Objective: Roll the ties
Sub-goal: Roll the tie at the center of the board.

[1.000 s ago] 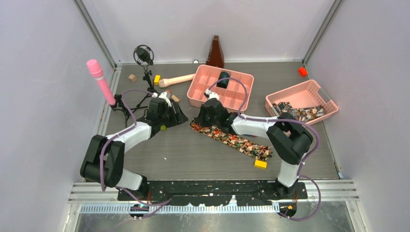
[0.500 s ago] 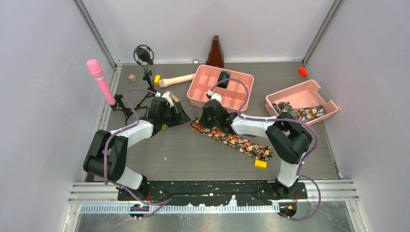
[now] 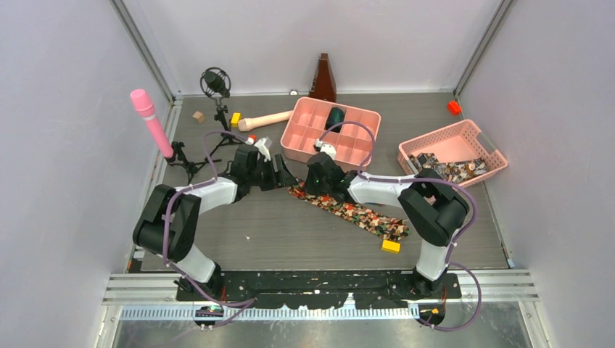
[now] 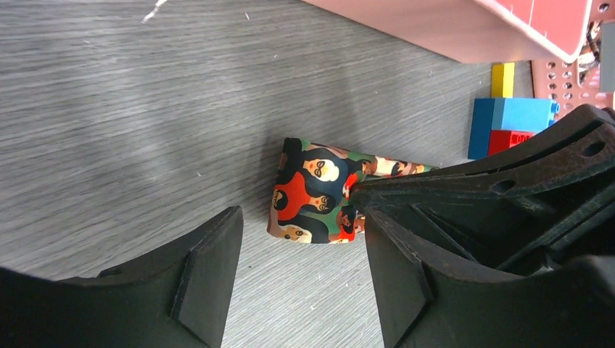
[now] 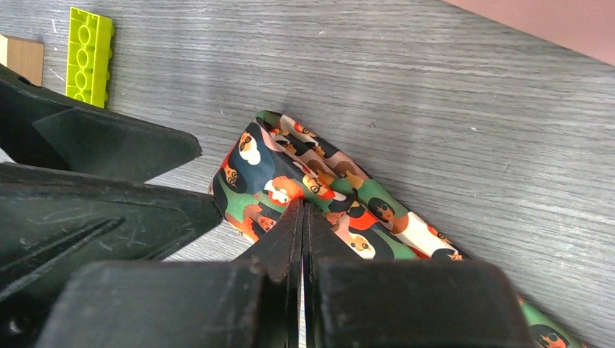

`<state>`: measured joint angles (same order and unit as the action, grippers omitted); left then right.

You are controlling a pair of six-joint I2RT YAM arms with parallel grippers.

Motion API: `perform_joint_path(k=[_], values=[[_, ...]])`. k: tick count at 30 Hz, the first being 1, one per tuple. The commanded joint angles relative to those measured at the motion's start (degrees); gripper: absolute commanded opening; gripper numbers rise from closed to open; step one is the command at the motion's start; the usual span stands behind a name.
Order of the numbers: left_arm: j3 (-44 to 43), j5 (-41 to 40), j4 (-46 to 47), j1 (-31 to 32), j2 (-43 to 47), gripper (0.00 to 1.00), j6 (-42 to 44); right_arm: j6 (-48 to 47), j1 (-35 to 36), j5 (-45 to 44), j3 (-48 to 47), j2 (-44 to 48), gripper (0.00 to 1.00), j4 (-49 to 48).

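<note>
While my shut right gripper (image 5: 303, 209) rests on the tie (image 5: 308, 174), my left gripper (image 4: 297, 221) gapes around its ten-o'clock end.

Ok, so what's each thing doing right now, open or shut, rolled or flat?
tie: lying flat on the table, not rolled.
left tool: open, at the tie's end.
right tool: shut, tips down on the tie's end.
basket: holding a heap of loose ties.
tray: one dark thing in a back compartment.
</note>
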<state>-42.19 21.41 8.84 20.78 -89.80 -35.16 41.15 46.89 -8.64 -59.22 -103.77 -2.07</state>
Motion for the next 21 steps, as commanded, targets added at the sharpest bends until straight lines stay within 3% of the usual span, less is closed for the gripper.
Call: perform_joint_path(k=[1, 21], values=[[-1.93, 3.69, 3.45, 0.74, -1.4, 0.65, 2.42, 1.27, -0.04, -1.36, 1.52, 2.65, 0.0, 1.46], [-2.45, 8.04, 10.15, 0.85, -7.13, 0.65, 2.4, 2.55, -0.03, 0.59, 3.04, 3.26, 0.0, 1.1]])
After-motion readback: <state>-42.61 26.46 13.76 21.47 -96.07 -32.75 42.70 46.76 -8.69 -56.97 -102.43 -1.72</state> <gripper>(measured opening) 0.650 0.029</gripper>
